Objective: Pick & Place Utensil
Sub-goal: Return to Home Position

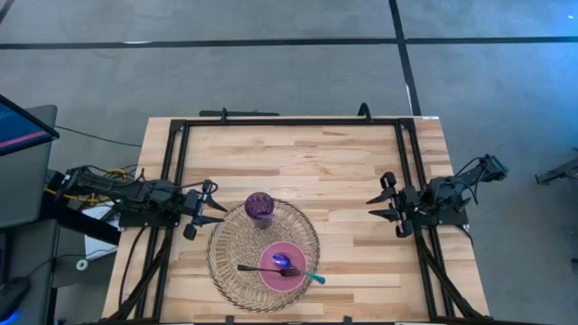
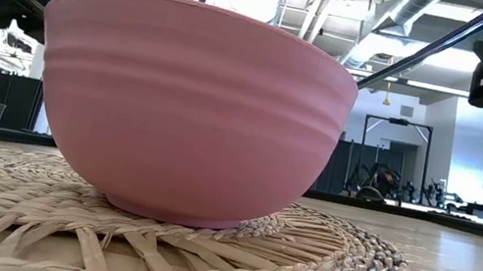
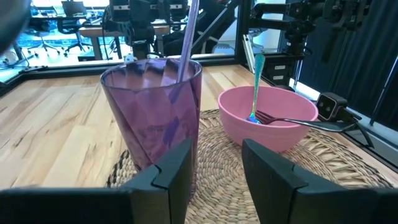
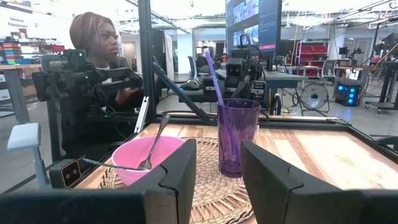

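A pink bowl (image 1: 283,268) stands on a round woven mat (image 1: 237,248) near the table's near edge. In it lie a dark fork (image 1: 262,268) and a teal-handled spoon (image 1: 312,276), their handles resting on the rim. A purple cup (image 1: 260,207) with a purple utensil standing in it sits on the mat's far part. My left gripper (image 1: 213,212) is open at the table's left, just left of the cup. My right gripper (image 1: 384,207) is open at the table's right, well away from the mat.
A black metal frame (image 1: 289,122) runs along the table's far, left and right sides. Bare wood lies between the mat and my right gripper. A person (image 4: 99,68) sits beyond the table's left side.
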